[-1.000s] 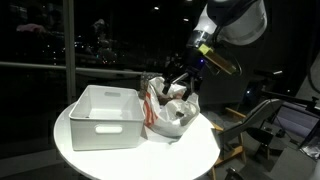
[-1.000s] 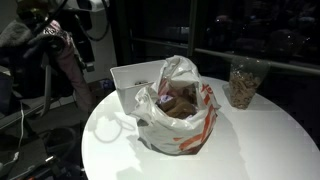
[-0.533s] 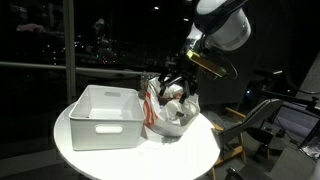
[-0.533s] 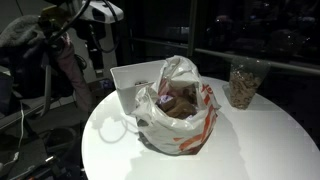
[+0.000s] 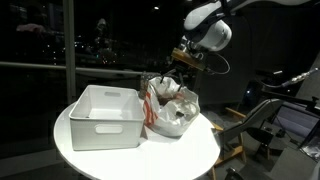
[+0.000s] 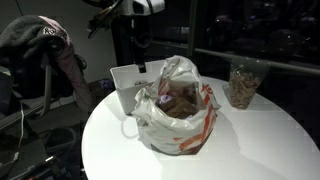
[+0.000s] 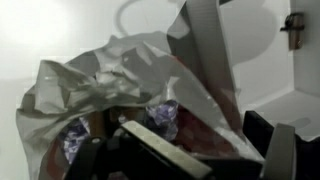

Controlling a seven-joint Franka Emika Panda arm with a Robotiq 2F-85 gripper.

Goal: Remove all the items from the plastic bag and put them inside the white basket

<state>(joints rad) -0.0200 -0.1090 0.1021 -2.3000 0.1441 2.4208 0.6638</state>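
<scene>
A round white table [image 5: 195,152] bears the white basket [image 5: 104,116] and the plastic bag [image 5: 173,114], seemingly touching.

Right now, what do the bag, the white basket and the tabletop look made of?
Plastic bag: thin translucent film, glossy, with red-orange print; it crinkles and the contents show through.
White basket: probably rigid moulded plastic, smooth and matte; straight, even walls.
Table: smooth white top with a soft sheen; laminate or paint, cannot tell which.
</scene>
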